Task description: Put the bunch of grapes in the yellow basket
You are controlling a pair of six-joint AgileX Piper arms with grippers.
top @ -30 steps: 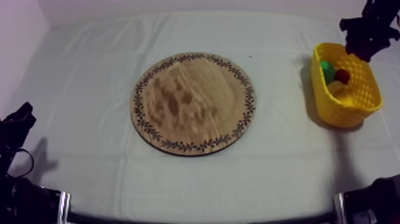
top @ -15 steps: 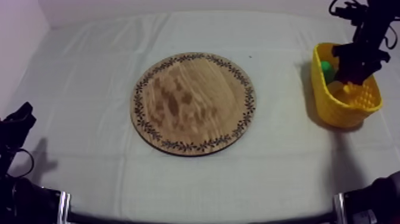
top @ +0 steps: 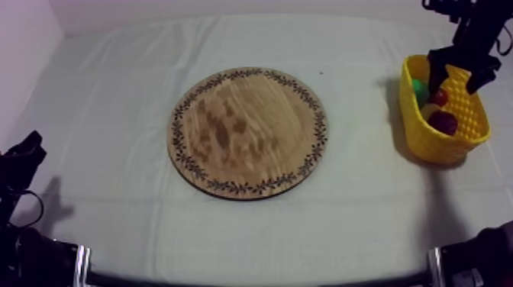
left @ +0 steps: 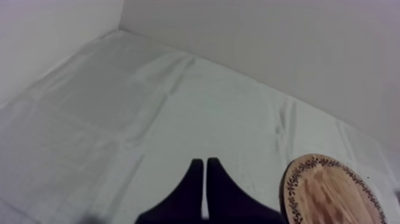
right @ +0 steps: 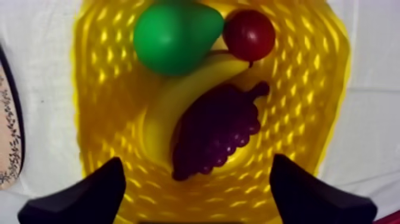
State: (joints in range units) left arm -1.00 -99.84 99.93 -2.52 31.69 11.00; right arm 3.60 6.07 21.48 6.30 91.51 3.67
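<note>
No readable text, label or number anywhere.

banana (right: 172,101): partly under bunch of grapes (right: 217,134)
wooden board (left: 333,190): cut by edge
pear (top: 419,88): 10 o'clock in yellow basket (top: 439,141), in plain view

pear (right: 172,36), banana (right: 159,116), grapes (right: 217,134), small red fruit (right: 249,34) fill yellow basket (right: 95,83) | wooden board (top: 248,132) free

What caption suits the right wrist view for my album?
Right gripper open above the yellow basket, where the bunch of grapes lies beside banana, pear and small red fruit.
</note>
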